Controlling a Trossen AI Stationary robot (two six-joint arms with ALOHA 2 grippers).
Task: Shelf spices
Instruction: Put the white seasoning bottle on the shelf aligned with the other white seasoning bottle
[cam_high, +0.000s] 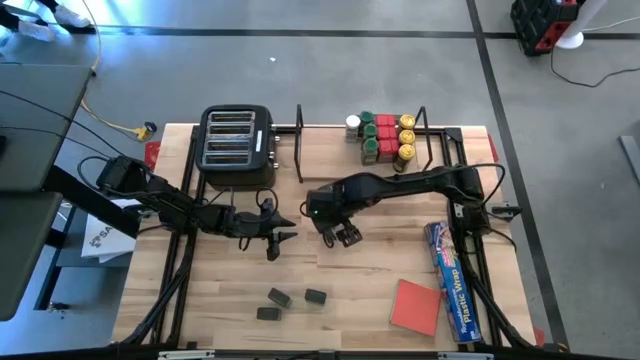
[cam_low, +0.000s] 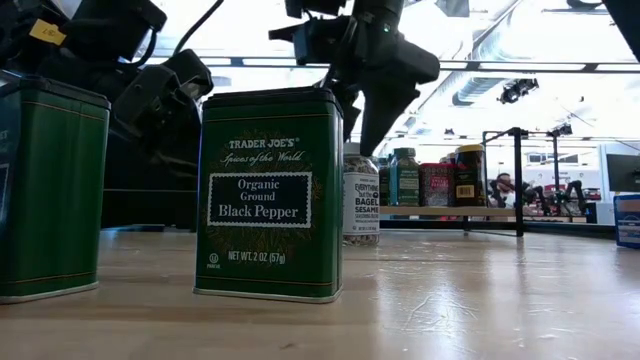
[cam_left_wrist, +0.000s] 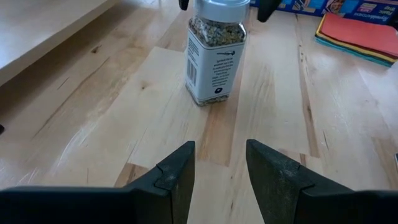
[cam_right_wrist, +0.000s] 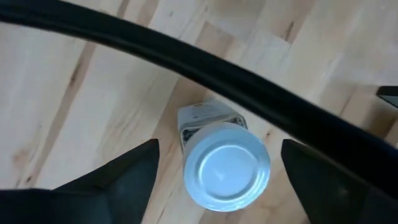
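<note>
One clear glass seasoning jar with a white screw lid (cam_right_wrist: 227, 165) stands upright on the light wooden table (cam_high: 360, 290), directly below and between the wide-spread fingers of the right gripper (cam_right_wrist: 217, 168), untouched. The left gripper (cam_left_wrist: 221, 165) hangs low, aimed at that jar, fingers narrowly parted and empty. Three small black tins (cam_high: 279, 297) lie well apart from both. About ten jars (cam_high: 383, 134) sit on the black wire shelf (cam_high: 430, 135).

Light wood table (cam_high: 360, 290): toaster (cam_high: 237, 147) and spice rack (cam_high: 375, 140) along the far edge, three black tins (cam_high: 290, 302) near front, plastic-wrap box (cam_high: 452, 280) and red pad (cam_high: 417, 306) right.
</note>
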